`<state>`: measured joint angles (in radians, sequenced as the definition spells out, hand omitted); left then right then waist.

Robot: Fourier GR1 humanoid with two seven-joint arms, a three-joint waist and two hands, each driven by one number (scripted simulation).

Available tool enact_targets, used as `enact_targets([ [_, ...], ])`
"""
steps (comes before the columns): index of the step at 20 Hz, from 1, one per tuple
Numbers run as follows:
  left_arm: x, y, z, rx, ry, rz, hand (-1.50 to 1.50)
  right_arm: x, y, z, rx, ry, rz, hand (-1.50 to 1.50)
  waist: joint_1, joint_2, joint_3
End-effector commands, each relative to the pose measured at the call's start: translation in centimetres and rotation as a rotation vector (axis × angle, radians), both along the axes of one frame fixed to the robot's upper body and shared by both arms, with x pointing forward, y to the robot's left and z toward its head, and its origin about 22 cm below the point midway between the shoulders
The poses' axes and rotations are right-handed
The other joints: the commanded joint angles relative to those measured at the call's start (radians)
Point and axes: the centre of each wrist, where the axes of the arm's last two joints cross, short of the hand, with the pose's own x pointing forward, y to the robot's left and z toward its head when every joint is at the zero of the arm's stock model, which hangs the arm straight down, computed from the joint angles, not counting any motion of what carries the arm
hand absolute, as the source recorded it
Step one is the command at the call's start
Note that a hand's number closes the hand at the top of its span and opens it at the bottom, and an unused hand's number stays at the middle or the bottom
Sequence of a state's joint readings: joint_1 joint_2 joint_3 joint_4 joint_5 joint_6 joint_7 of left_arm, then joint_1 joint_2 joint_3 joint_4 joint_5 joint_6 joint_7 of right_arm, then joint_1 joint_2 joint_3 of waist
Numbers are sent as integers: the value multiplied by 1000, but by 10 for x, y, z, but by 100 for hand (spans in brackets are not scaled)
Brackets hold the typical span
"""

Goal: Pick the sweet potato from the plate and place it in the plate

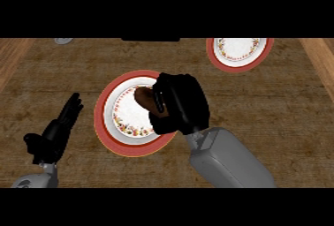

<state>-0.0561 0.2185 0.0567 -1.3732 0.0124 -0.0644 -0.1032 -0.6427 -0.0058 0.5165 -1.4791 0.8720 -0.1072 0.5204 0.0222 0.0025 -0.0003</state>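
Right robot hand (177, 106), black with a grey forearm behind it, lies over the right part of the near round plate with the red rim and the flowered white centre (111, 128); its fingers are curled down around the brown, oblong sweet potato (143, 97), so it is closed on it; only the left end of the sweet potato shows beside the fingers, the rest is hidden under the hand. I cannot tell if the sweet potato is resting on the plate or is already a little above it; it is in any case over the white centre of this plate, toward its upper right side.

By my judgement the step in hand is the grasp, or the very beginning of the lift; the carrying is not yet done. The next move calls for raising the sweet potato free of the plate, then moving it up and to the right toward the second round plate with the same red rim and flowered pattern (238, 53), which stands well apart at the far right of the brown wooden surface (274, 110) and partly leaves the view; nothing is seen lying in it; the release should be over its white centre.

Left robot hand (58, 126) rests at the left, fingers straight and apart, holding nothing.
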Motion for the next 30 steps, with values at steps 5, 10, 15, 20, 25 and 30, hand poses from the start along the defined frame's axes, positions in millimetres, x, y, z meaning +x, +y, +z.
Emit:
enact_targets([
  [5,7,-28,-2,-15,4,-30,0,30,37,-51,-7,39,-26,150,18,5,0],
  [10,9,-12,-1,-2,-9,-44,0,36,45,-39,235,88,-163,-150,44,10,0],
  [15,23,-21,4,8,-7,-51,0,46,62,-33,182,169,-197,-150,45,11,0],
  [20,16,-15,-1,6,-5,-39,0,45,56,-44,383,145,-210,-150,39,10,0],
  [25,15,-4,1,-15,-14,-14,0,48,38,-45,639,78,-267,-150,23,11,1],
  [30,5,1,0,-12,-10,1,0,48,-15,-63,807,109,-228,-150,-6,6,2],
])
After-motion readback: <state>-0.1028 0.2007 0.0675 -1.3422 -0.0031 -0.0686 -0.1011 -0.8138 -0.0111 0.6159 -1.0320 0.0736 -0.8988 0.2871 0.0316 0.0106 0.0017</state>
